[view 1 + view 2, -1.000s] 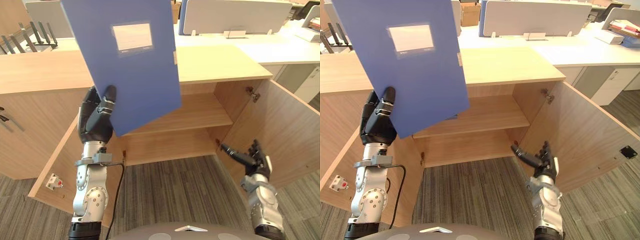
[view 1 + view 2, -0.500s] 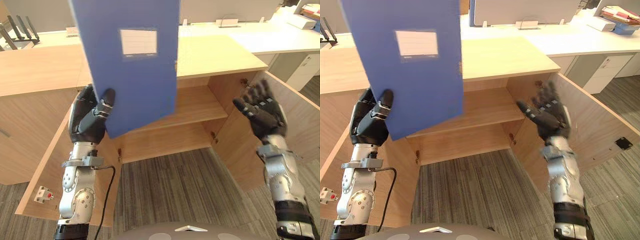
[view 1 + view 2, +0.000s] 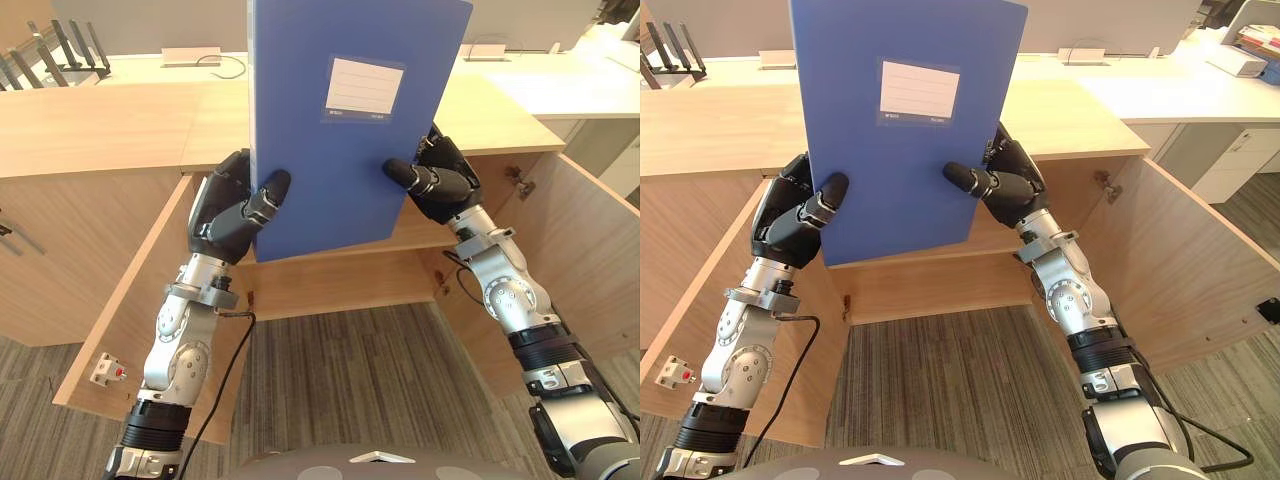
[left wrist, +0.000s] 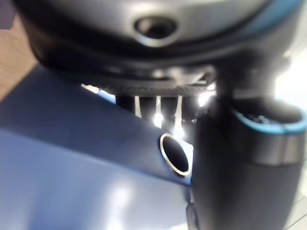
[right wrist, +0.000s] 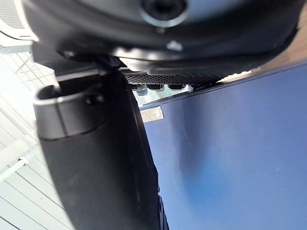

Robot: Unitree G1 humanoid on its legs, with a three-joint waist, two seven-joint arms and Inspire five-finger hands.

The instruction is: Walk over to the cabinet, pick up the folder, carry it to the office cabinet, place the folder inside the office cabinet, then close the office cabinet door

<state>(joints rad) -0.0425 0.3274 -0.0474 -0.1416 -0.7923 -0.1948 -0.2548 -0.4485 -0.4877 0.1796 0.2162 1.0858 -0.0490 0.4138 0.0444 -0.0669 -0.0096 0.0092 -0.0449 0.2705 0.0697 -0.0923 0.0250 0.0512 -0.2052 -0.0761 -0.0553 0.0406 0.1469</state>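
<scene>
A blue folder [image 3: 340, 130] with a white label stands upright in front of the open office cabinet [image 3: 330, 270]. My left hand [image 3: 235, 208] pinches its lower left edge, thumb on the front face. My right hand [image 3: 440, 180] is open around its right edge, thumb across the front. In the left wrist view the folder [image 4: 72, 177] lies under my thumb [image 4: 244, 167]. In the right wrist view the folder [image 5: 240, 158] lies beside my thumb [image 5: 100, 163]. The folder hides part of the cabinet's shelf [image 3: 990, 235].
The cabinet's left door [image 3: 120, 300] and right door [image 3: 590, 260] stand swung open toward me. The wooden cabinet top [image 3: 110, 125] runs across behind. White desks [image 3: 1160, 95] lie beyond it. Striped grey carpet [image 3: 350, 380] covers the floor.
My right hand rose from the open right door and reached the folder's right edge. The folder swung upright and moved right, toward the middle of the cabinet. The camera has shifted as well.
</scene>
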